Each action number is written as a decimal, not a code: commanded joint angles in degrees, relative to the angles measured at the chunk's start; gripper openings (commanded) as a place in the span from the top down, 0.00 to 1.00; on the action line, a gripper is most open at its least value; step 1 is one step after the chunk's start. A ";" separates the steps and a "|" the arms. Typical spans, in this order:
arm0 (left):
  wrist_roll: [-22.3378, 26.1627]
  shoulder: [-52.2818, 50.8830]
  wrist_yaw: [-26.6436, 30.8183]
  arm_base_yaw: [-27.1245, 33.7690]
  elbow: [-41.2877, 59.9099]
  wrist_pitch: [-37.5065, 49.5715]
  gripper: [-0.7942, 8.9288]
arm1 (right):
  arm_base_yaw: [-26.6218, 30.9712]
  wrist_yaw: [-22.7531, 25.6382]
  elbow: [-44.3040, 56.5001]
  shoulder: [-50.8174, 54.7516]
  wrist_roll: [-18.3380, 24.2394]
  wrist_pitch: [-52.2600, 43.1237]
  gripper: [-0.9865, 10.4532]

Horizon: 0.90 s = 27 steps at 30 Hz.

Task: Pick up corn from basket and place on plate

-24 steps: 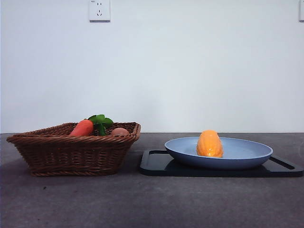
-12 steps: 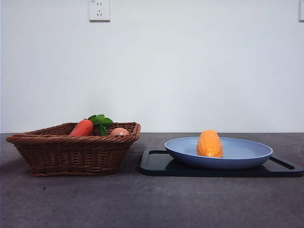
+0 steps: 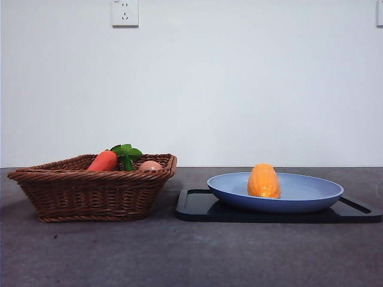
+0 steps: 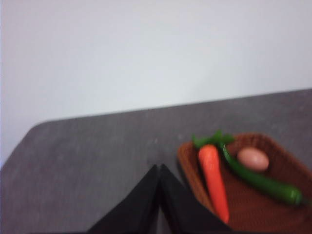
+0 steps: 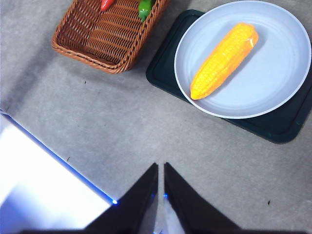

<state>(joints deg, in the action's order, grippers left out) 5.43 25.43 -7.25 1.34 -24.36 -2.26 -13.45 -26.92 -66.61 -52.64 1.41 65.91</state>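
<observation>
The grey bench (image 3: 191,251) carries a wicker basket (image 3: 90,194) and, just beside the basket, a black tray (image 3: 197,206) under the plate (image 3: 311,194).

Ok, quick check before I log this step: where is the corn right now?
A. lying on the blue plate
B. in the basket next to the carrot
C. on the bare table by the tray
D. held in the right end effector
A: the corn lies on the blue plate, which sits on the black tray; neither end effector is near it.

No text, label, brand or number is readable anywhere — not in any view. Every visible surface is unmarked — plain throughout.
</observation>
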 commanded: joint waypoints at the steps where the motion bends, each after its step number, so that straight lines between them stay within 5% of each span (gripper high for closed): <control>1: 0.98 -4.26 0.02 0.46 5.35 1.03 0.91 | -0.17 0.00 -0.96 -0.42 -0.28 -0.31 0.91; 10: 0.26 -15.72 0.02 0.70 17.88 -1.44 0.91 | -0.17 0.00 -0.96 -0.42 -0.31 -0.31 0.91; 27: -2.73 -25.27 0.02 0.81 23.45 -9.86 0.91 | -0.17 0.00 -0.96 -0.42 -0.28 -0.31 0.91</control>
<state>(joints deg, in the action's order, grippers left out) 3.33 0.21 -7.20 2.00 -1.89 -10.41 -13.45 -26.89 -66.61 -52.64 1.39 65.91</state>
